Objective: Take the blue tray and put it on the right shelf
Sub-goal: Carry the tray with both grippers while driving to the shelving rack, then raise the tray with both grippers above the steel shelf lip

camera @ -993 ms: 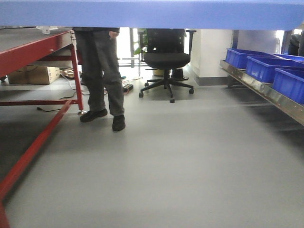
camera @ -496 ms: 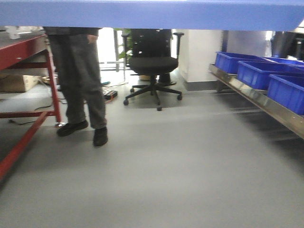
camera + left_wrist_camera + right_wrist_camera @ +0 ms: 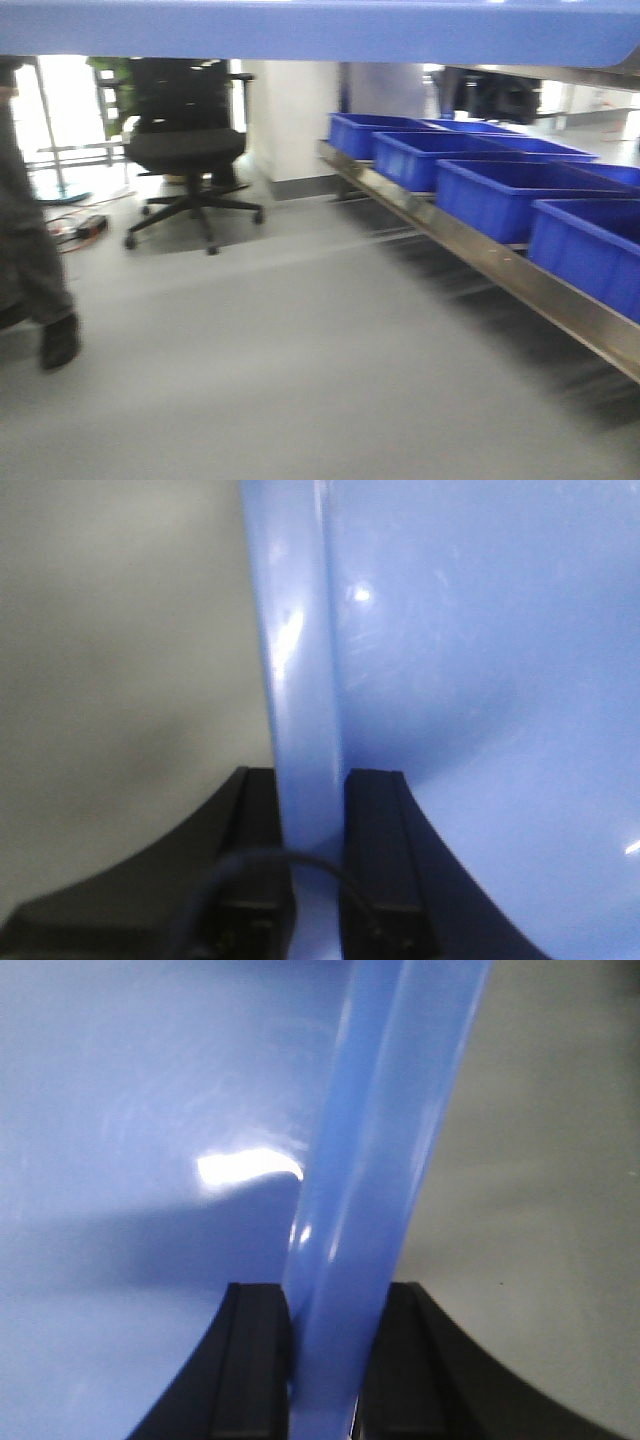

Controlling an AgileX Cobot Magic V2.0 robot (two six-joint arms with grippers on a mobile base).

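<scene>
While left claw (image 3: 315, 780) and right claw (image 3: 330, 1295) clamp blue tray (image 3: 320, 30) rim | grey floor (image 3: 300, 380) | dark-blue bins (image 3: 490, 195) on right shelf (image 3: 480, 255)

Smooth grey floor (image 3: 300, 380), black office chair (image 3: 188, 150) on castors at the back left, white pillar (image 3: 290, 120) beside it, bright window light (image 3: 60, 110) behind, cables (image 3: 80, 228) on the floor, row of dark-blue bins (image 3: 500, 190) along the right
</scene>
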